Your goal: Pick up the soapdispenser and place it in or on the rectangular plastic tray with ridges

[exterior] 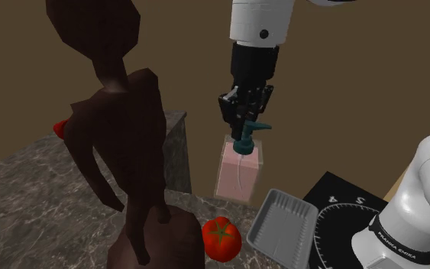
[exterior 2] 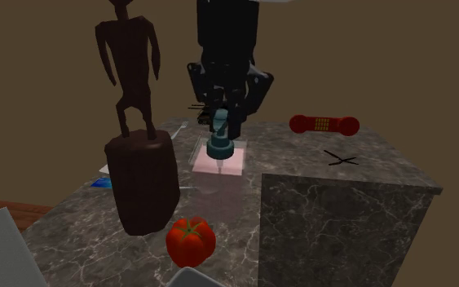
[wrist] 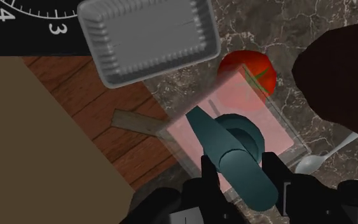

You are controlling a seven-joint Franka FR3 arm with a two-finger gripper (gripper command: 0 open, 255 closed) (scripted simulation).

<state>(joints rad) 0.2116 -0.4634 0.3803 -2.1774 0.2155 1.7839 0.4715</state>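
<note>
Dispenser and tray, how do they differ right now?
The dispenser is pink and see-through with a teal pump; the tray is plain grey with ridged walls. The dispenser stands tall and upright; the tray lies low and open. The gripper clasps the dispenser's pump; the tray is unheld. Both are rectangular in outline.

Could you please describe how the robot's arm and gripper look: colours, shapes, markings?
The arm has rounded white links with dark joint rings. The link at the shoulder view's lower right carries small black lettering. The gripper is all black and boxy, with two fingers.
</note>
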